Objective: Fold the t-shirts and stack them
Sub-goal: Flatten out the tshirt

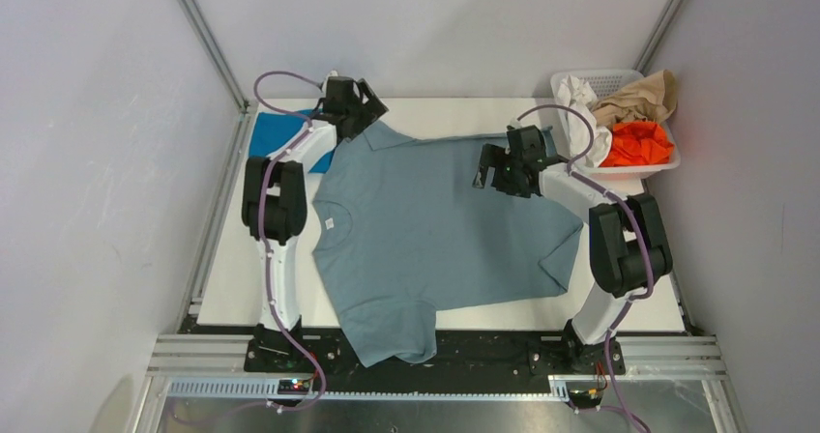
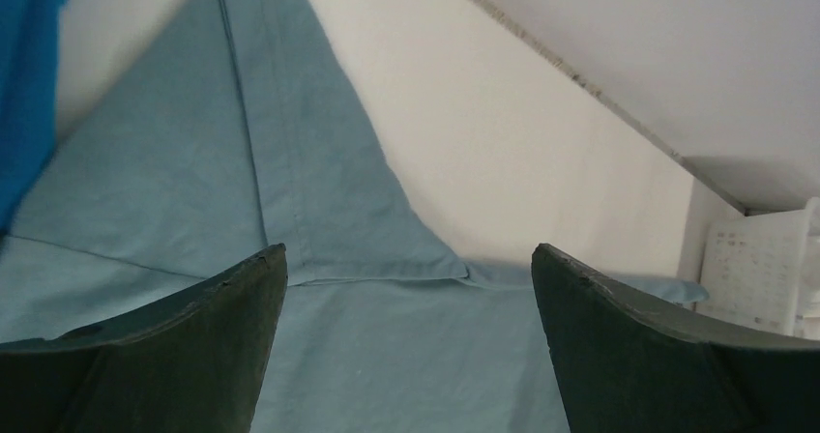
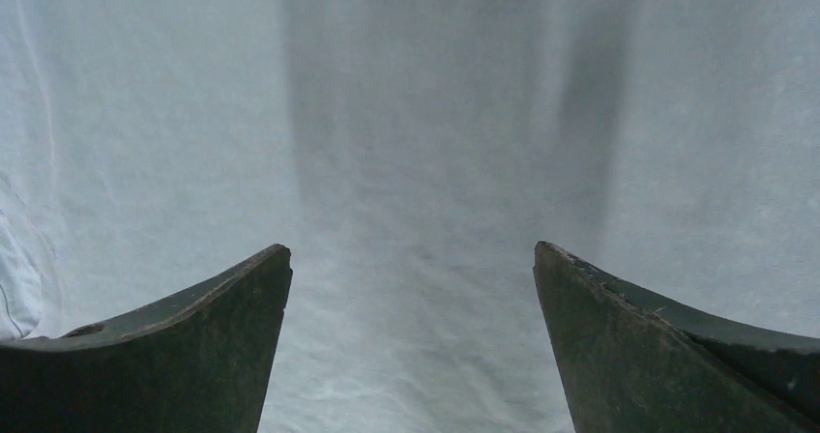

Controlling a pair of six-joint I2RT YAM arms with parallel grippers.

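- Presently the grey-blue t-shirt [image 1: 435, 230] lies spread flat across the white table [image 1: 242, 278], collar toward the left arm and hem toward the right arm.
- A small white neck label [image 1: 330, 223] shows just inside the collar.
- The far sleeve [image 1: 382, 135] points toward the far-left corner. The near sleeve [image 1: 396, 336] overhangs the table's near edge and rests on the dark base rail [image 1: 483, 351].
- The left gripper [image 1: 353, 104] stands over the far sleeve with its jaws wide apart. The wrist view shows the sleeve hem lying flat below them, with no cloth pinched.
- The right gripper [image 1: 503, 167] stands over the shirt's body, in from the far edge, toward the hem end, jaws likewise wide apart and holding nothing. Its wrist view shows only plain cloth beneath. Whether the fingertips touch that cloth cannot be told.
- The brighter blue t-shirt [image 1: 276, 133] lies at the far-left corner of the table, just beside the far sleeve and partly hidden behind the left arm. It forms a compact flat patch, but its folds cannot be made out.
- A white basket [image 1: 619, 75] sits at the far-right corner, beside the right arm. It holds a white cloth [image 1: 580, 95], a beige cloth [image 1: 638, 100] and an orange cloth [image 1: 643, 143].
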